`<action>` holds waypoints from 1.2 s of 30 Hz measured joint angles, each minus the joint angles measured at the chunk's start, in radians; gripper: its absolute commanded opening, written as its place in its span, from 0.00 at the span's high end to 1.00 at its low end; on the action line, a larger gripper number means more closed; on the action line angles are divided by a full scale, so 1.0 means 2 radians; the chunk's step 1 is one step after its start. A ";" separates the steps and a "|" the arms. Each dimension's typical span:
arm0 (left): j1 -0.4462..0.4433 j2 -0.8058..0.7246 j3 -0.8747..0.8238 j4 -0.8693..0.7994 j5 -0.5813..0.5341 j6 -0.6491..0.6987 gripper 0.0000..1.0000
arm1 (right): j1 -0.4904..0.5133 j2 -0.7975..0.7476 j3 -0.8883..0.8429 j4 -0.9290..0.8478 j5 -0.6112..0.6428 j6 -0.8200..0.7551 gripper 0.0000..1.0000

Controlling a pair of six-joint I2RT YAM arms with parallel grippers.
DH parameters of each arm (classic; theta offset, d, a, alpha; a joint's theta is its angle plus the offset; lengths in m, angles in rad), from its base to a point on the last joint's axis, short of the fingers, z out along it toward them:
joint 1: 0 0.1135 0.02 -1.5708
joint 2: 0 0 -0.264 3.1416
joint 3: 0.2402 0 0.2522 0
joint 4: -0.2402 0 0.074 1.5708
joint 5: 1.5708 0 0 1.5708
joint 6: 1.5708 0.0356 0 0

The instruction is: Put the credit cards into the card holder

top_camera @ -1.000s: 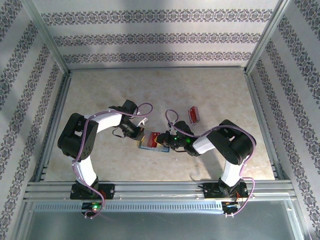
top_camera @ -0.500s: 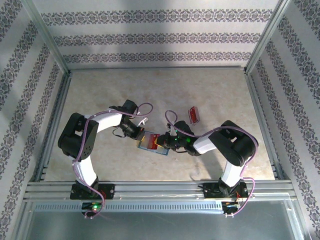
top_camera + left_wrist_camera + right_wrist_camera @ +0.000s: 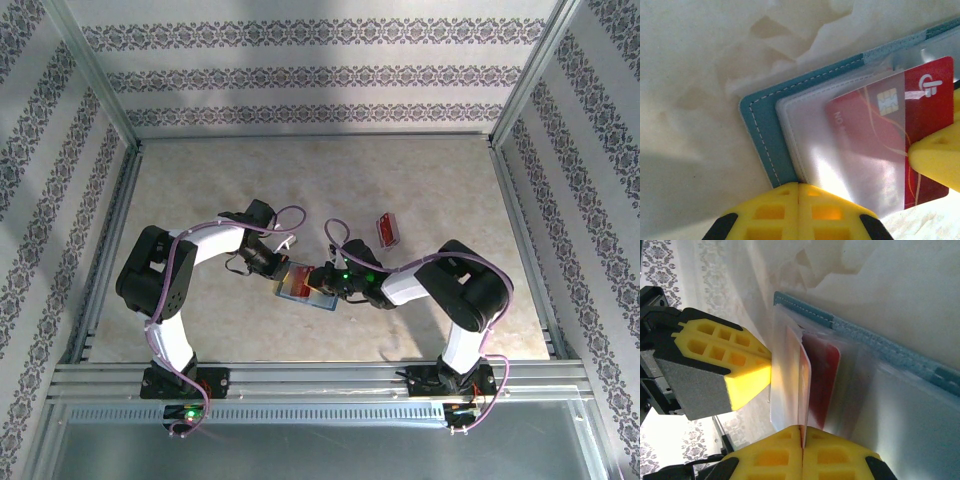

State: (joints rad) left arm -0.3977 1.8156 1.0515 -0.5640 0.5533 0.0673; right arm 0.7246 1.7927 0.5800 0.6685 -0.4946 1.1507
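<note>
**Component count.** Two grippers, one card holder and two visible red credit cards.

**Left gripper.** My left gripper point(image 3: 799, 195) is clenched, its two yellow fingers pressed together with no gap. They meet on the edge of the card holder point(image 3: 760, 135) and pin it there. The card holder lies open on the table point(image 3: 200, 180), between my two arms and just in front of them. Its teal cover faces down and its clear pocket point(image 3: 810, 130) faces up.

**Right gripper.** My right gripper point(image 3: 801, 440) is also clenched and grasps credit card no. 1 point(image 3: 930, 115) by one long edge. This card is red and carries a chip and a white logo. Most of its face lies under the film of the clear pocket, while the gripped side projects past the pocket's opening. The tips of my two grippers stand close together, on opposite sides of the card holder. In the right wrist view a darker red patch shows through the film beside the gripped card. I cannot tell whether that patch is a separate card.

**Credit card no. 2.** Credit card no. 2 point(image 3: 387, 230) is red and rests on the table beyond my right gripper, well apart from the card holder. Neither gripper touches it. I cannot tell whether it is one card or several stacked.
</note>
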 measured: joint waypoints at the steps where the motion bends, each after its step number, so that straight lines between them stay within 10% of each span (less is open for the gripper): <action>1: 0.000 0.000 0.000 0.000 -0.001 0.000 1.00 | 0.000 0.002 0.001 0.000 0.000 0.001 0.87; 16: -0.007 0.000 0.000 0.008 -0.002 -0.004 1.00 | -0.001 -0.060 0.011 -0.134 0.020 -0.031 0.62; 23: -0.008 0.000 0.000 0.009 -0.002 -0.004 1.00 | 0.000 -0.056 0.020 -0.163 0.026 -0.041 0.84; 36: -0.008 0.000 0.000 0.009 -0.003 -0.006 1.00 | 0.009 -0.028 0.051 -0.173 0.029 -0.040 0.90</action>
State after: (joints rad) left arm -0.4133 1.8149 1.0512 -0.5465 0.5480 0.0555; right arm 0.7425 1.7374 0.6819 0.3218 -0.4366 1.0702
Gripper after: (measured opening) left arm 0.047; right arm 0.106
